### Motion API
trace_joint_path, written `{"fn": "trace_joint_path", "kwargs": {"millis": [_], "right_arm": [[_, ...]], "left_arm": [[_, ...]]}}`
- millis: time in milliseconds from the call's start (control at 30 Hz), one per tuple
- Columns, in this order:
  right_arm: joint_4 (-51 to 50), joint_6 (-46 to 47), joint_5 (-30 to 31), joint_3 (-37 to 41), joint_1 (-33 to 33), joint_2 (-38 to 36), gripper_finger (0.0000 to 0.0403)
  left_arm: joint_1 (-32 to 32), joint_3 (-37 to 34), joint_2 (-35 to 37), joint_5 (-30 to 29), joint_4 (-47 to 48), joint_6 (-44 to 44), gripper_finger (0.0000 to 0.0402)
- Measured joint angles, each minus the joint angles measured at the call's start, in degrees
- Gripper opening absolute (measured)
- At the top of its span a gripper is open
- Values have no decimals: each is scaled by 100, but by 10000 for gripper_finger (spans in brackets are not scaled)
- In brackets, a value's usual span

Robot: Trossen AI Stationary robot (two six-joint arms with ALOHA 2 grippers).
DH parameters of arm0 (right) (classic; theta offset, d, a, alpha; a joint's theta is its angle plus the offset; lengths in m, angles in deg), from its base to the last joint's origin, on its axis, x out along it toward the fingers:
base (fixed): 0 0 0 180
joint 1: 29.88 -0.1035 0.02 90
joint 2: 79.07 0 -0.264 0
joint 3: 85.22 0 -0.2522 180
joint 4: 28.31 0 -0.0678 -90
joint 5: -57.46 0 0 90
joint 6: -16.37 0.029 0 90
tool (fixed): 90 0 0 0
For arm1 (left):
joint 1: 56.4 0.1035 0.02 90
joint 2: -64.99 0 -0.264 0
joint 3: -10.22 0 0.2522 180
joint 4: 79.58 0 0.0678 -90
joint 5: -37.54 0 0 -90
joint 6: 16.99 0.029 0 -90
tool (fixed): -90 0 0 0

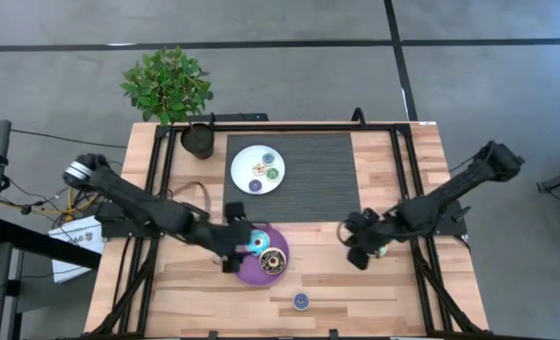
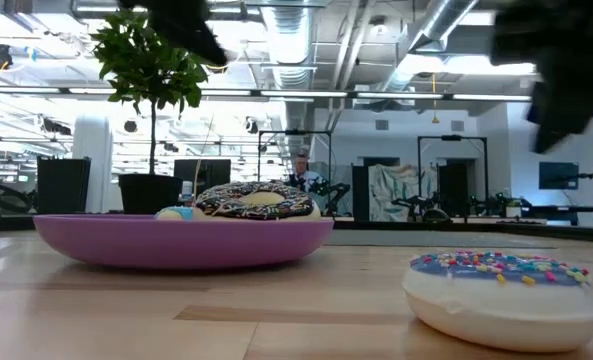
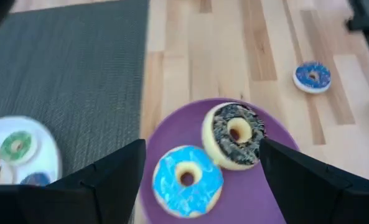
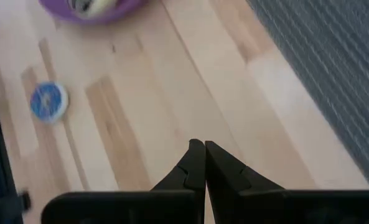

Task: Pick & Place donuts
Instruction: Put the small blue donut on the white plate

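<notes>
A purple plate (image 1: 246, 274) holds a blue-iced donut (image 3: 187, 180) and a brown-and-cream donut (image 3: 234, 134), the blue one lying flat, the other tilted. My left gripper (image 1: 232, 247) hovers open at the plate's left edge; in its wrist view (image 3: 201, 146) the fingers stand on either side of the two donuts, above them. A small blue sprinkled donut (image 1: 300, 301) lies on the wood near the front edge. Several mini donuts lie on a white plate (image 1: 242, 179). My right gripper (image 1: 359, 247) is shut and empty (image 4: 204, 163) above bare wood. A pale green thing (image 1: 381, 251) shows beside its wrist.
A grey mat (image 1: 317, 175) covers the table's far middle, with the white plate on its left part. A dark pot (image 1: 198, 140) stands at the far left, and a green plant (image 1: 166, 83) stands behind it. Black rails (image 1: 157, 189) run along both sides.
</notes>
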Motion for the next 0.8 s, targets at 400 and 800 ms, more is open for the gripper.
{"fn": "trace_joint_path", "kwargs": {"millis": [400, 800], "right_arm": [[-73, 399, 152, 796, -983, -890, 0], [-74, 341, 152, 799, -1038, -868, 0]], "left_arm": [[-91, 3277, -3042, 437, 926, 873, 306], [14, 4686, -4475, 1243, 1104, 2121, 306]]}}
